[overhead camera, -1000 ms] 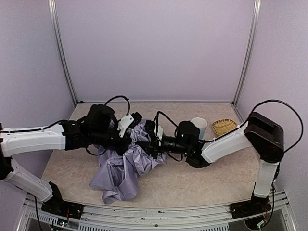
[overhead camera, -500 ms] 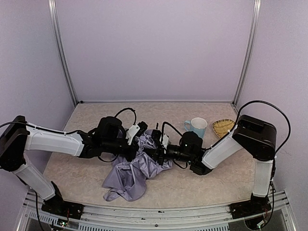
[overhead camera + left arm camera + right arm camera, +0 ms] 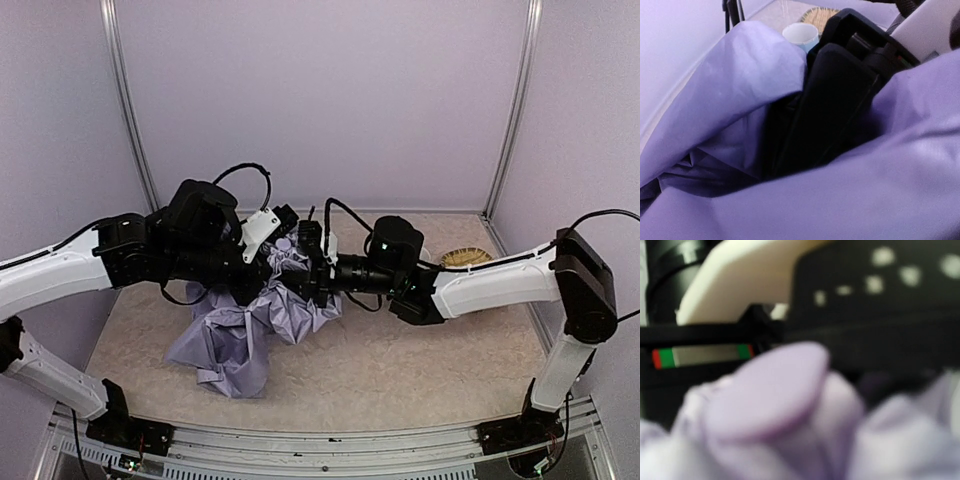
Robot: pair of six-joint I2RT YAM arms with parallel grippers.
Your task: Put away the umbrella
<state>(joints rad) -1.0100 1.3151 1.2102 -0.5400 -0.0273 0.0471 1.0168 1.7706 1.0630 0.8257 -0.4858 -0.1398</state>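
With the left gripper [image 3: 283, 262] and right gripper [image 3: 312, 272] buried in the umbrella [image 3: 230, 345], I cannot tell their grip; opposing pulls could tear its thin fabric.

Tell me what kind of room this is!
Probably a robot test booth in a lab, not a home: plain walls, metal corner posts, and a left arm and right arm mounted at one table, handling an umbrella.

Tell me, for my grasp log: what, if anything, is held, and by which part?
Cannot tell: left gripper and right gripper both sit in raised folds of the pale lavender fabric umbrella, fingers hidden.
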